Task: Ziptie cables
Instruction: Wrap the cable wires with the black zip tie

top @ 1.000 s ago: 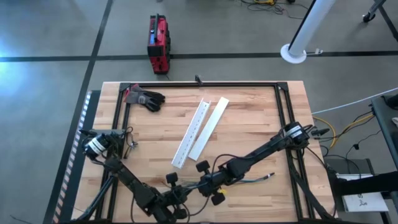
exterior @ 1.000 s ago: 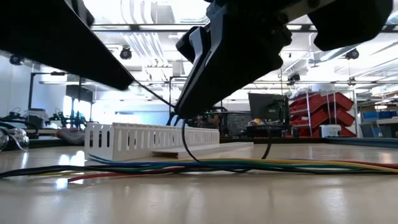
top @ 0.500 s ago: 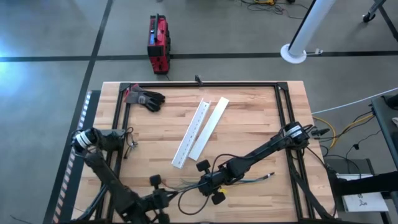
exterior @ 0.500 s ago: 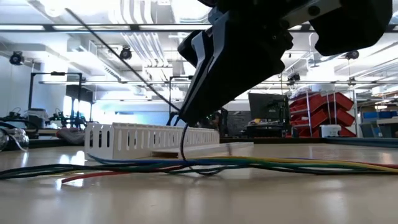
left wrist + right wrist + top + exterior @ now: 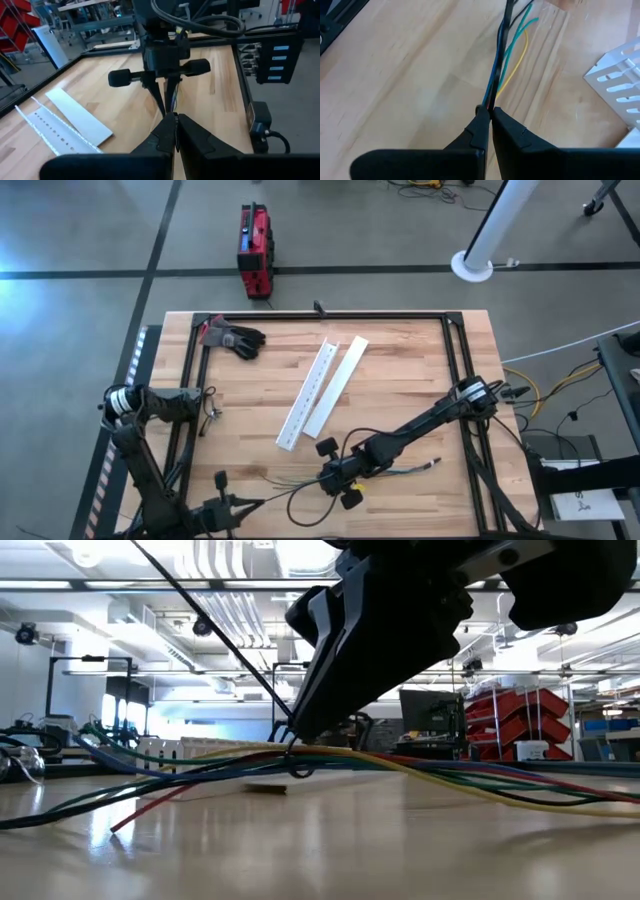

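The cables (image 5: 400,469), thin blue, green, yellow and red wires, lie near the table's front edge. They rise in the middle (image 5: 450,778), where my right gripper (image 5: 322,478) is shut on the zip tie's head just above them. A thin black zip tie (image 5: 200,615) loops round the bundle (image 5: 300,768) and runs taut to my left gripper (image 5: 245,502). That gripper is shut on it at the front left of the table. My left gripper pinches the zip tie's free tail (image 5: 173,119) between its two fingertips. It comes nearly level from the table's left. The tail runs straight and taut ahead (image 5: 161,97) to the bundle at the right gripper. My right gripper pinches the zip tie's head between its two fingers near the middle of the cables' length. It slants down from the far right. The wires run on ahead of the fingertips (image 5: 506,55). The bundle is raised at the hold, and its ends trail on the table.
Two long white strips, one slotted and one plain, lie in the table's middle. A dark glove (image 5: 236,338) lies at the far left corner. A black metal frame (image 5: 330,314) borders the wooden top. A small metal object (image 5: 210,416) sits at the left.
My left gripper has drawn away from the right gripper toward the table's left, still shut on the zip tie. The tie has gone taut and its loop round the cables has shrunk. The middle of the bundle has risen off the table while its ends stay down.
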Motion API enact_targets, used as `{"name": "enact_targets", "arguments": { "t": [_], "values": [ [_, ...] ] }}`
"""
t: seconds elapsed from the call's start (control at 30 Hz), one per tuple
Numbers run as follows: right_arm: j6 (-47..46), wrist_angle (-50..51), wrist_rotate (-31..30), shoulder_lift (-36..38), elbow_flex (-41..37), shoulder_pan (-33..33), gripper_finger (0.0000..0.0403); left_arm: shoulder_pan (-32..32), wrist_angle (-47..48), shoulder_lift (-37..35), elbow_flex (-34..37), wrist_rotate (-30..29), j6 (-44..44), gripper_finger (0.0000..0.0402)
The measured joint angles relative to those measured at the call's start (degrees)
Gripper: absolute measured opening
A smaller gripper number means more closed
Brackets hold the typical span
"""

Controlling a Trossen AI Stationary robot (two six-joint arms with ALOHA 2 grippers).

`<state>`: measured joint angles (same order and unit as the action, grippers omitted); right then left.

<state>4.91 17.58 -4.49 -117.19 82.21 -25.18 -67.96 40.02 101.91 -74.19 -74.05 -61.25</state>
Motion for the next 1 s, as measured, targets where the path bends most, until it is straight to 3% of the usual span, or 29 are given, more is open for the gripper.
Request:
{"name": "enact_targets", "arguments": {
  "t": [0.63, 0.87, 1.0],
  "values": [
    [3.79, -15.20, 0.44, -4.81, -0.09, 1.80, 0.0006, 0.26, -0.15, 0.02, 0.04, -0.49, 0.61, 0.0000],
    [3.07, -15.49, 0.45, -4.68, -0.09, 1.68, 0.0012, 0.26, -0.12, 0.04, 0.07, -0.47, 0.72, 0.0000],
    [1.75, -11.15, 0.44, -3.96, 0.04, 1.43, 0.0044, 0.28, -0.21, 0.07, 0.07, -0.43, 0.72, 0.0000]
  ]
}}
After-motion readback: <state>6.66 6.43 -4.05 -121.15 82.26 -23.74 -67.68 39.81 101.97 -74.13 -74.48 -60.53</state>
